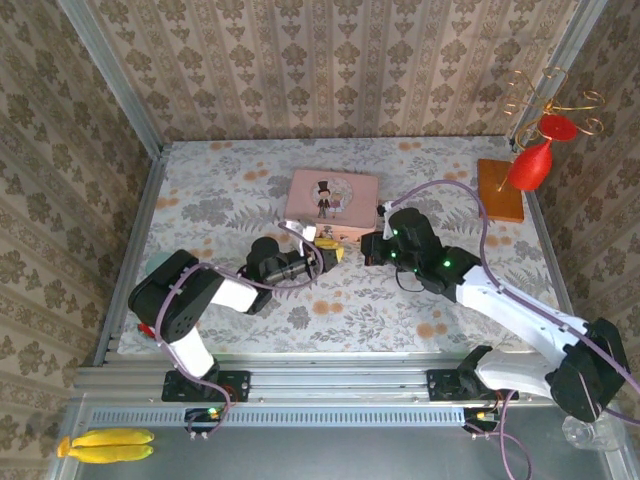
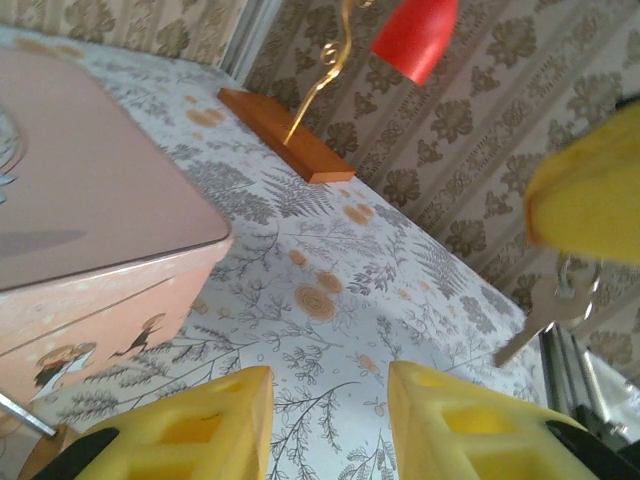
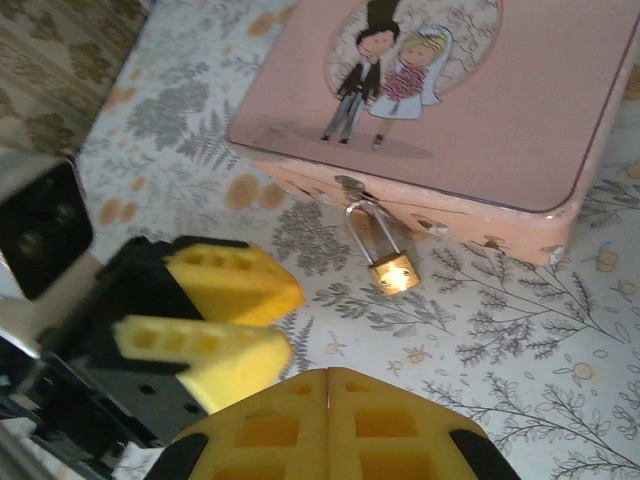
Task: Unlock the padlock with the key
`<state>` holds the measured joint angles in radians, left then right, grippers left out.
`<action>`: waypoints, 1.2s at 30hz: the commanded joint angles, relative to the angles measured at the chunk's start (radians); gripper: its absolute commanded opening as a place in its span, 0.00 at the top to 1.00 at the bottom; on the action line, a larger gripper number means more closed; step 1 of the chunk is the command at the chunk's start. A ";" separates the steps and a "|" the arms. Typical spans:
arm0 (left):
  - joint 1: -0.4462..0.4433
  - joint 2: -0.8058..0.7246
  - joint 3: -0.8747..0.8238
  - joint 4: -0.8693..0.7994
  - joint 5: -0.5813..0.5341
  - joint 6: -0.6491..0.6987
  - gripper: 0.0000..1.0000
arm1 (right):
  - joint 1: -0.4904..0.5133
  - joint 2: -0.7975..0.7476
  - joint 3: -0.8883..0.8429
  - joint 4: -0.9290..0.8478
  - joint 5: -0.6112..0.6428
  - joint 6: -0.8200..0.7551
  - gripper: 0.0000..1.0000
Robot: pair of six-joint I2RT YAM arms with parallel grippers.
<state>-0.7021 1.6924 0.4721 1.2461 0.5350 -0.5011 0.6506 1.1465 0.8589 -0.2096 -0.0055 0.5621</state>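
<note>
Counter seen from above and from both wrists. A pink tin with a cartoon couple on its lid sits near the middle of the counter, closer to the far edge. The padlock hangs from the hasp on the tin's near wall. Its silver shackle is threaded through and its brass body points toward the near edge; I cannot tell whether the body rests on the cloth.

My left claw hovers well above the counter, just left of the padlock. Its yellow fingers are apart with nothing between them, and the flowered cloth shows through the gap. My right claw hovers just right of the padlock with its two fingers pressed together. In the left wrist view the key dangles on a small ring beneath that claw's tip, clear of the counter.

At the far right corner stands a wooden base carrying a gold wire stand and a red ornament.
</note>
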 commanded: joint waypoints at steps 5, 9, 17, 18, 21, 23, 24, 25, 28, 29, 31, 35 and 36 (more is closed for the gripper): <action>-0.104 -0.069 -0.057 0.045 -0.031 0.339 0.65 | 0.021 -0.088 -0.053 0.053 -0.057 0.093 0.99; -0.151 -0.080 -0.074 0.047 -0.080 0.454 0.65 | 0.048 -0.092 -0.078 0.099 -0.069 0.135 0.99; -0.167 -0.095 -0.083 0.047 -0.070 0.499 0.65 | 0.104 -0.065 -0.086 0.135 -0.065 0.151 0.99; -0.171 -0.098 -0.082 0.047 -0.062 0.503 0.65 | 0.107 -0.060 -0.086 0.142 -0.068 0.151 0.99; -0.174 -0.103 -0.082 0.047 -0.049 0.508 0.66 | 0.116 -0.051 -0.085 0.144 -0.064 0.152 0.99; -0.175 -0.109 -0.085 0.047 -0.047 0.508 0.68 | 0.118 -0.051 -0.089 0.146 -0.054 0.155 0.99; -0.175 -0.110 -0.086 0.047 -0.047 0.508 0.69 | 0.119 -0.051 -0.093 0.147 -0.050 0.156 0.99; -0.175 -0.112 -0.086 0.047 -0.044 0.508 0.71 | 0.118 -0.053 -0.096 0.147 -0.044 0.158 0.99; -0.175 -0.112 -0.085 0.047 -0.043 0.505 0.74 | 0.118 -0.053 -0.104 0.152 -0.038 0.160 0.99; -0.174 -0.112 -0.084 0.047 -0.043 0.506 0.76 | 0.119 -0.054 -0.105 0.151 -0.036 0.162 0.99; -0.174 -0.113 -0.086 0.047 -0.042 0.504 0.79 | 0.119 -0.057 -0.111 0.152 -0.030 0.162 0.99; -0.175 -0.112 -0.084 0.048 -0.038 0.502 0.83 | 0.118 -0.067 -0.122 0.152 -0.005 0.159 0.99; -0.174 -0.111 -0.084 0.048 -0.038 0.502 0.85 | 0.118 -0.068 -0.123 0.152 -0.003 0.159 0.99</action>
<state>-0.8719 1.6051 0.3965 1.2655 0.4751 -0.0135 0.7631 1.0912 0.7479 -0.0765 -0.0486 0.7116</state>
